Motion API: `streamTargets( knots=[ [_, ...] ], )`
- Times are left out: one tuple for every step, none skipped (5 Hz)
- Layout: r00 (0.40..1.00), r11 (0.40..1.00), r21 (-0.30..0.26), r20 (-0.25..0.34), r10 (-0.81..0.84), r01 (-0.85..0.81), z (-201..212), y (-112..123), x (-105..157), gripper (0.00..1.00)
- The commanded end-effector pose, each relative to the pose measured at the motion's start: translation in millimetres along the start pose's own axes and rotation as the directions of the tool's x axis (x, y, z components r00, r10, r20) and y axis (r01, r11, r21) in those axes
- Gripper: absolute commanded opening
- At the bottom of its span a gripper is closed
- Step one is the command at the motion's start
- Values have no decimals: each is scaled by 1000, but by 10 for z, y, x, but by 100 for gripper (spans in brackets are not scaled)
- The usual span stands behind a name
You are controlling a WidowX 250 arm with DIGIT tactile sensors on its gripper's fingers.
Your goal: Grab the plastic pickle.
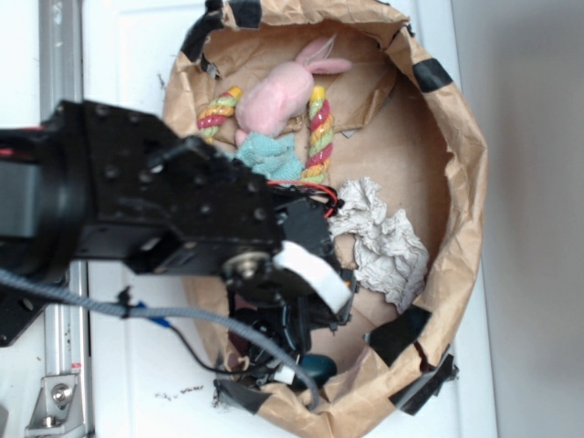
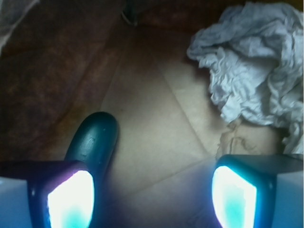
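The plastic pickle (image 2: pixel 92 140) is a glossy dark teal oblong lying on the brown paper floor. In the wrist view its rounded end pokes out just above my left fingertip (image 2: pixel 71 199). My gripper (image 2: pixel 152 197) is open, its two glowing pads far apart with bare paper between them. The pickle lies at the left pad's edge, not between the pads. In the exterior view the arm covers most of the pickle (image 1: pixel 318 368), and the gripper (image 1: pixel 287 351) hangs low near the bag's front wall.
A crumpled brown paper bag (image 1: pixel 461 164) rings the scene. Inside lie a pink plush bunny (image 1: pixel 278 96), a striped rope toy (image 1: pixel 319 128), a light turquoise cloth (image 1: pixel 272 155) and crumpled white paper (image 1: pixel 383 242) (image 2: pixel 251 61) close to my right finger.
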State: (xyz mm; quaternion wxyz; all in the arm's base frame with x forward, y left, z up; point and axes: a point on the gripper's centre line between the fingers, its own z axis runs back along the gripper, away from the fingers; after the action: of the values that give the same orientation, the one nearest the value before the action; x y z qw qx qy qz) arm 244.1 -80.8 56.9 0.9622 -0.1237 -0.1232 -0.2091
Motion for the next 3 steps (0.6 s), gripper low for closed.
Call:
streamTargets(
  knots=[
    [978,975,-74,39,-207,209,-113,-154,115,100],
    [976,968,-120,37,-217,219,-172,-205,137,100],
    [978,974,-92,-2,-207,206,-259,-253,151,100]
  ],
)
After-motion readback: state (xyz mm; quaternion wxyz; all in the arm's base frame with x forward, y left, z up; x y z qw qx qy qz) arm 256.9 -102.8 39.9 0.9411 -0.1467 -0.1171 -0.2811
